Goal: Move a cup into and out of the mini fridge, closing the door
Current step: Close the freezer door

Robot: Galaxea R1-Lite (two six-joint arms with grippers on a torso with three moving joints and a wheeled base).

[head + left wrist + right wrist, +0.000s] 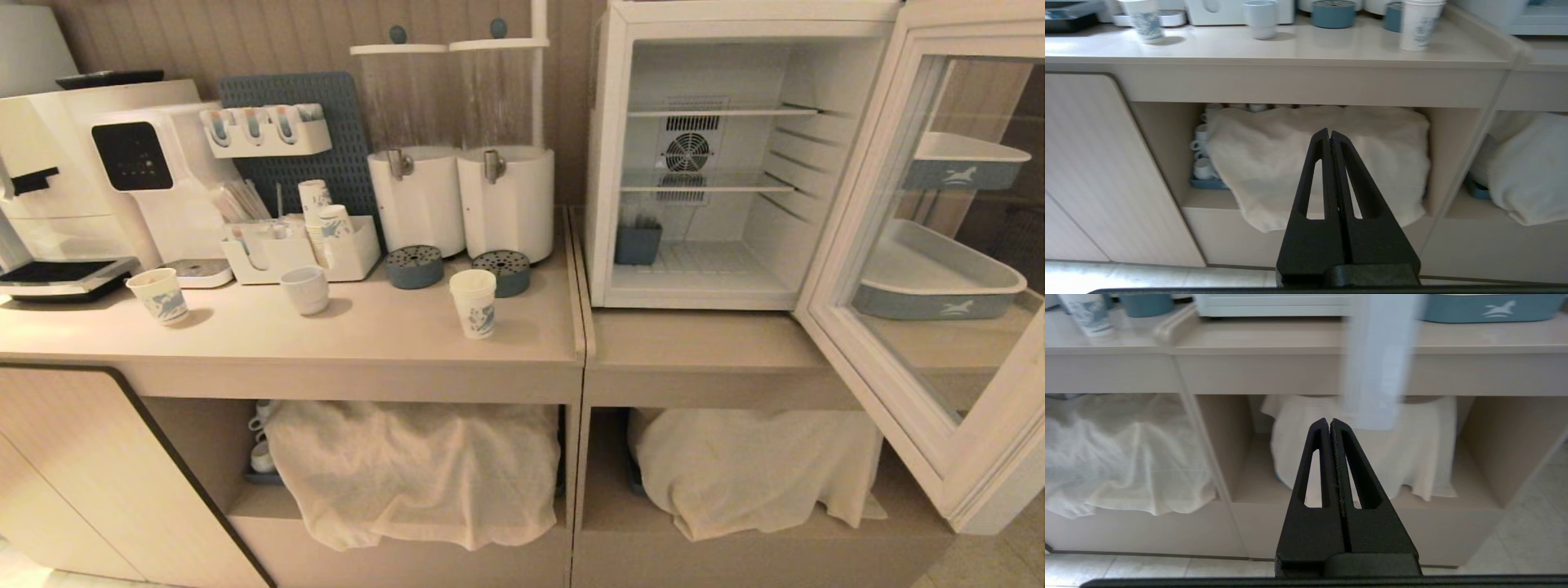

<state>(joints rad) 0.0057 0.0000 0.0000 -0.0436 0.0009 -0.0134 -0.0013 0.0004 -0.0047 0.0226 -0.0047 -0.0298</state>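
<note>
You are at the start: the white boxy mini fridge (694,155) at upper right stands nearly empty, its glass-windowed door (939,269) open. The tall white paper cup with blue print (473,303) waits mid-frame on the smooth beige tabletop (367,335). Left gripper (1330,136) and right gripper (1329,425), both closed and empty, hang low; next, one must rise and open for the cup.

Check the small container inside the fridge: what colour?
Blue-grey container, bottom left of fridge; head view.
</note>
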